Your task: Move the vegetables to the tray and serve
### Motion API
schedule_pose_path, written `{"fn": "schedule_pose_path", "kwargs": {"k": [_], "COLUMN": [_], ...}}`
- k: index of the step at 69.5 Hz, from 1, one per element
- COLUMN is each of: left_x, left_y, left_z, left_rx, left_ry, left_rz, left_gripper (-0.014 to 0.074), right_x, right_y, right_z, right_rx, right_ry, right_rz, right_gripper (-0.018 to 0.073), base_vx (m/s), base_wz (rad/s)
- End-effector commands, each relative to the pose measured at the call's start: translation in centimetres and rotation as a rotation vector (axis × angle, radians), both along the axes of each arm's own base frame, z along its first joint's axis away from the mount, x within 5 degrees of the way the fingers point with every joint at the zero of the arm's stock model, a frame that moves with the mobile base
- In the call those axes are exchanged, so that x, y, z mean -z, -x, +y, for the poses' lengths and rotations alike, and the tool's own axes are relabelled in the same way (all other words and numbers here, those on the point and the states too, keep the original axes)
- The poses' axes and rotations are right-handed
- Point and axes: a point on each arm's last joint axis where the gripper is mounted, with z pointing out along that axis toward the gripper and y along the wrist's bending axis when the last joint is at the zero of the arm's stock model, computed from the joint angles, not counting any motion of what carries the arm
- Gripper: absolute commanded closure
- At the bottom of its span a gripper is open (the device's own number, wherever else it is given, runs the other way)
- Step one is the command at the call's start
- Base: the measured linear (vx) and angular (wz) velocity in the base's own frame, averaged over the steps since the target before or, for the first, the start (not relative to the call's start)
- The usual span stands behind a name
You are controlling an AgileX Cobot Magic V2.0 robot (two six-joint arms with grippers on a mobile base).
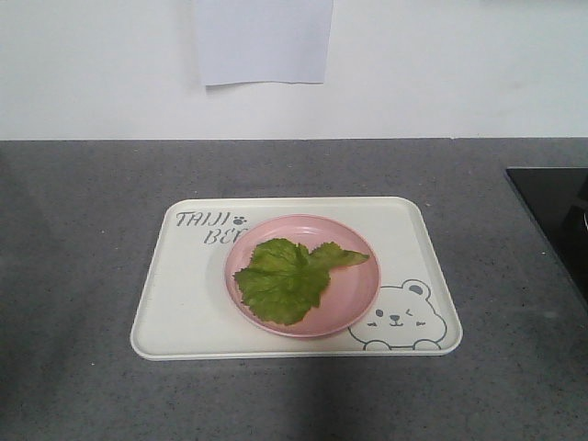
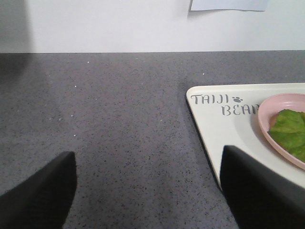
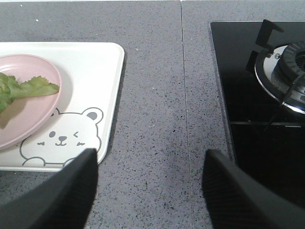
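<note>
Nearest in each wrist view, two black fingers spread wide with nothing between them: left gripper (image 2: pixel 147 191) over bare grey speckled countertop (image 1: pixel 83 276), its right finger overlapping the near left corner of the tray (image 2: pixel 214 119); right gripper (image 3: pixel 150 191) above the countertop strip between the tray's right edge and a black glass hob (image 3: pixel 267 95), left finger just in front of the tray's near right corner. Further in, at the middle of the countertop, a cream-white rectangular tray (image 1: pixel 184 312) with rounded corners and raised rim, long side toward the camera. In its near right corner, a winking bear-face drawing (image 1: pixel 401 317). At the tray's centre, a round pink plate (image 1: pixel 358 294), covering part of the grey "TAIJI BEAR" lettering (image 1: pixel 202 220) printed at the far left corner. On the plate, flat and within its rim, one crinkled bright-green lettuce leaf (image 1: pixel 285 280), narrower stem end pointing toward the far right; touching the plate only, not the tray surface. At the countertop's right edge, the hob with a gas burner (image 3: pixel 290 67) and black pan supports. Farthest back, a white wall (image 1: pixel 92 64) with a sheet of white paper (image 1: pixel 265 41) fixed above the tray.
</note>
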Motion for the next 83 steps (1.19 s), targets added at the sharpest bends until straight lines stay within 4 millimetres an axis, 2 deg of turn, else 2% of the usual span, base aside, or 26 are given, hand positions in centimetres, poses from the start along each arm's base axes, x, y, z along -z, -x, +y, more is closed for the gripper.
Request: {"fn": "schedule_pose_path", "kwargs": {"k": [1,9,18,25,83], "left_x": [-1.24,-1.26,-1.26,-1.26,-1.13], "left_y": [-0.02,-0.02,-0.02,-0.02,0.01], "left_z": [-0.15,-0.16,-0.16,-0.16,-0.09], "left_rx": [0.026,0.027,0.027,0.027,0.020], "left_ry": [0.007,0.007,0.007,0.007,0.004], "left_rz": [-0.089,-0.091,-0.091,-0.091,-0.077], "left_gripper": [0.0057,0.0181,0.0416,0.0605,0.0604], "right_x": [-1.47,-1.52,-1.53,-1.53,-1.52], "right_y": [-0.08,-0.02,-0.02,-0.02,-0.02], "right_z": [-0.01,-0.09,-0.13,-0.13,-0.14], "right_rx": [-0.011,-0.009,-0.007,-0.007,-0.007], "right_ry": [0.003,0.012,0.020,0.021,0.021], "right_rz": [-0.115,-0.120,-0.122,-0.122,-0.121], "right_gripper": [0.0222,0.0372,0.0566,0.0568,0.0568], "base_vx": [0.00,0.00,0.00,0.00,0.00], "base_wz": [0.00,0.00,0.00,0.00,0.00]}}
